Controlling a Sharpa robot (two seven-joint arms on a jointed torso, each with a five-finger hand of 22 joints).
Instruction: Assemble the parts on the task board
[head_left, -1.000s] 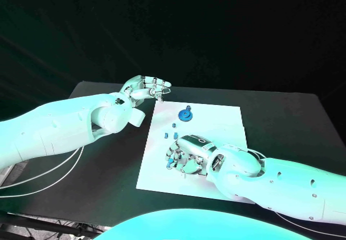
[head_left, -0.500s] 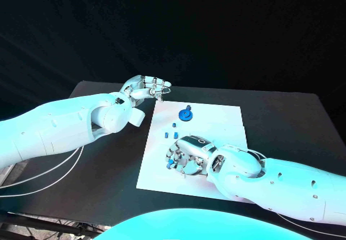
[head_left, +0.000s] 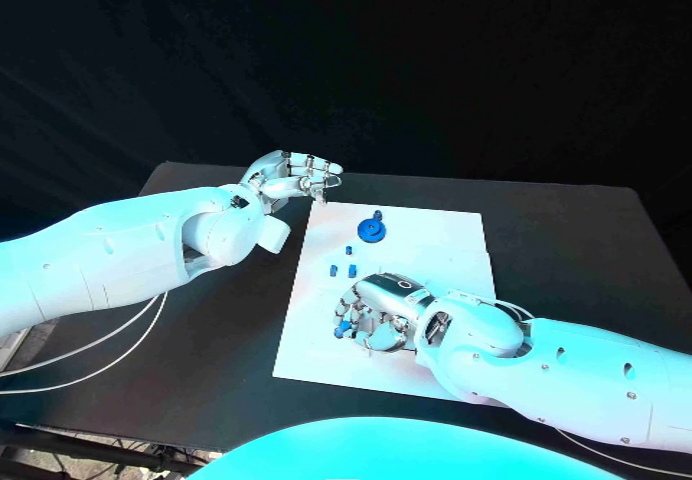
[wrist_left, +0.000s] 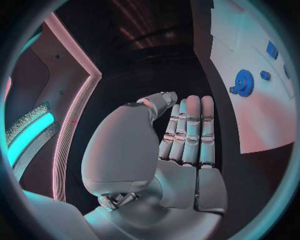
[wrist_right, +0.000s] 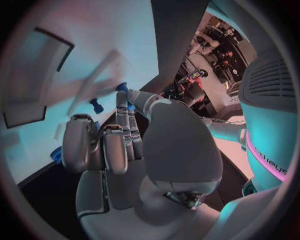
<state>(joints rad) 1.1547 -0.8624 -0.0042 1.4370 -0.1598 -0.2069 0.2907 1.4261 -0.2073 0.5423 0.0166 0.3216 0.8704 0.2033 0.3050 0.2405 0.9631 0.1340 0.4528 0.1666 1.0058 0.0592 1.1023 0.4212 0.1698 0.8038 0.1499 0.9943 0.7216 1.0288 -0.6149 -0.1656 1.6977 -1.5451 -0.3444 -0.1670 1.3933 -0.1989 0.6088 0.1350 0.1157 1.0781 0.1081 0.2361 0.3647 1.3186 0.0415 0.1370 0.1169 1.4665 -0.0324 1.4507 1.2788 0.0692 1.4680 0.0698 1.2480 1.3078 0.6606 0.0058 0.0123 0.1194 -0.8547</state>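
My right hand (head_left: 382, 308) has crept toward 6 o'clock on the task board (head_left: 447, 250), fingers curled over a small blue part (head_left: 343, 328), apparently pinching it. Left hand (head_left: 293, 178) unchanged, fingers curled empty.

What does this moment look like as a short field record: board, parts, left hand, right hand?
board: white task board lying flat on the black table
parts: blue round disc on the board's far half; two small blue pegs standing side by side nearer the middle
left hand: left hand at the board's far left corner, fingers curled in, nothing visibly held
right hand: right hand low over the board's near left part, fingers bent down around a small blue part; whether it grips that part cannot be told
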